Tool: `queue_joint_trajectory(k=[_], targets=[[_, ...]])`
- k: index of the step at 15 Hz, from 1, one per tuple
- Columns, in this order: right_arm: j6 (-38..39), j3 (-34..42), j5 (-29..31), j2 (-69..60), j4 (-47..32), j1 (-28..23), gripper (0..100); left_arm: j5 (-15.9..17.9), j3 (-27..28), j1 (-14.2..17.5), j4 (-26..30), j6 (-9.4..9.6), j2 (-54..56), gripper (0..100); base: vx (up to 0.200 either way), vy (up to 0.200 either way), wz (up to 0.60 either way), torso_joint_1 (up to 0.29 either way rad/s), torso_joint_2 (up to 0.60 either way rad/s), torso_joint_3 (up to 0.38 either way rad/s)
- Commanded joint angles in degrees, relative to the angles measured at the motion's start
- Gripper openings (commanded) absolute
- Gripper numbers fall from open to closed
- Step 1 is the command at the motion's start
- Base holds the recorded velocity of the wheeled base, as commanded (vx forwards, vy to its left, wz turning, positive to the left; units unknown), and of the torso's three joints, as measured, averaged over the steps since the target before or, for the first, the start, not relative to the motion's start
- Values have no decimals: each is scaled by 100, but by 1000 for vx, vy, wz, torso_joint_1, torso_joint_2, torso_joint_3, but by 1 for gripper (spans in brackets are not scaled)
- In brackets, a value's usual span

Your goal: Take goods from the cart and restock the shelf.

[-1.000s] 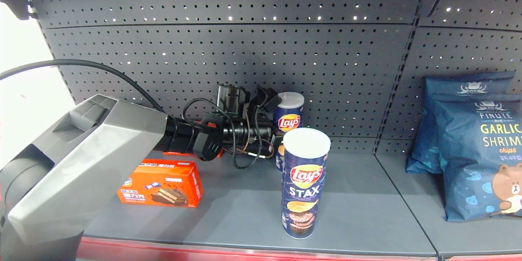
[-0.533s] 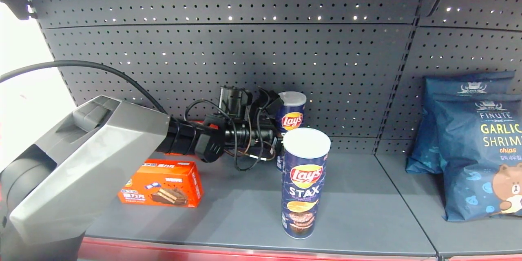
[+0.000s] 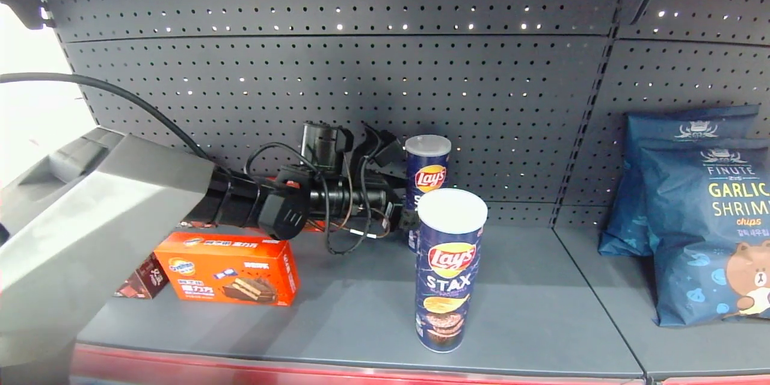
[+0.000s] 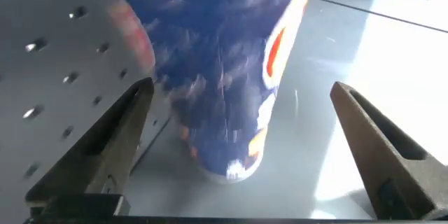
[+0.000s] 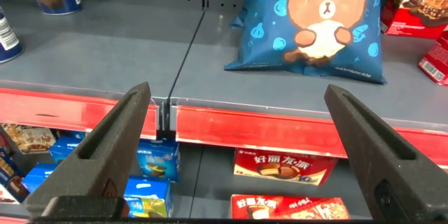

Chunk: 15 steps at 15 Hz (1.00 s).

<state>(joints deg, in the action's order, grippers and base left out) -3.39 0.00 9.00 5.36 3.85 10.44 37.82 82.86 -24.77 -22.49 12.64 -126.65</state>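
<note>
At the shelf's left end, a small dark brown box [image 3: 144, 277] lies just beside an orange snack box [image 3: 231, 267]. Above and behind the orange box, the left arm stretches toward the pegboard back wall [image 3: 337, 84]. The left gripper [image 4: 241, 89] sits low at the rear chip can [image 3: 427, 171]. Its fingers are spread wide with the can's lower part between them, and the near finger is well clear of it. This can stands upright on the shelf [image 3: 529, 289], close against the pegboard. Just in front of it, a second chip can [image 3: 450, 271] stands upright nearer the shelf's front. Well to the right, blue chip bags [image 3: 704, 222] lean at the back. The right gripper [image 5: 236, 92] hangs wide open and empty in front of the shelf's red edge [image 5: 280, 122], facing a bear-print bag [image 5: 315, 24].
</note>
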Motion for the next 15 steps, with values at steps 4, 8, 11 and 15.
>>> queue_joint_trajectory(k=[4,8,11,15], targets=[[-4,0,-3,9,1,2,100,-2,-894,306,-10,19,1134,100,0,0,0,0,0,0],[-4,0,-12,9,1,2,100,-2,-1378,385,-1,10,1802,100,0,0,0,0,0,0],[-92,0,-91,9,1,2,100,182,-2635,429,8,-34,3023,100,0,0,0,0,0,0],[-74,0,-135,9,1,2,100,147,-3382,693,113,-42,4183,100,0,0,0,0,0,0]])
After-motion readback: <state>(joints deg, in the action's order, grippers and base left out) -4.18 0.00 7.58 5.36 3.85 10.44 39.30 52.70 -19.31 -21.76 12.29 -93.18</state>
